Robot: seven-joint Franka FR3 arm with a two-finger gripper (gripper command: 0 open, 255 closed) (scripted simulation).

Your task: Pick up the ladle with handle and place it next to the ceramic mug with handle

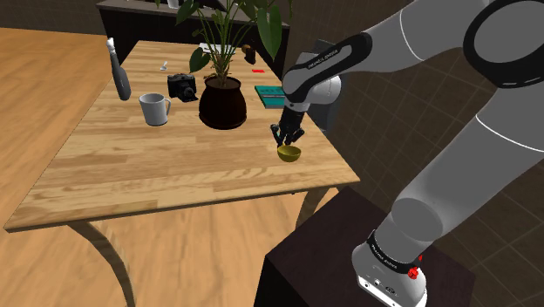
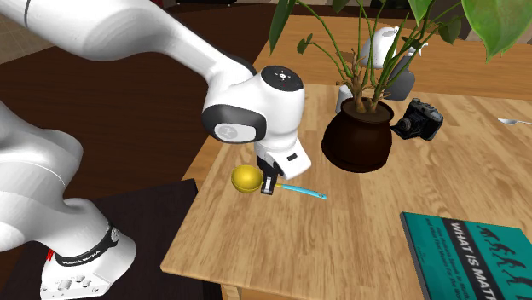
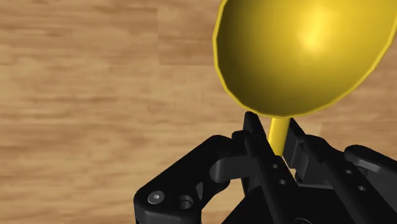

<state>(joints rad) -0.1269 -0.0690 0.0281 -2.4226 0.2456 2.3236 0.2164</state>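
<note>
The ladle has a yellow bowl (image 1: 289,153) and a thin light-blue handle (image 2: 303,191). It is low over the wooden table (image 1: 174,174), near the edge closest to the stand. My black gripper (image 1: 288,138) points down at it and is shut on the ladle's neck just behind the bowl. In the wrist view the two fingers (image 3: 254,143) clasp the yellow stem, with the bowl (image 3: 305,51) just beyond them. The white mug (image 1: 155,109) with a handle stands upright farther across the table, left of the plant pot in the shoulder view.
A dark pot with a leafy plant (image 1: 222,105) stands between the ladle and the mug. A black camera (image 1: 182,85), a grey spray bottle (image 1: 118,74), a teal book (image 2: 469,256) and a small spoon (image 2: 511,122) also sit on the table.
</note>
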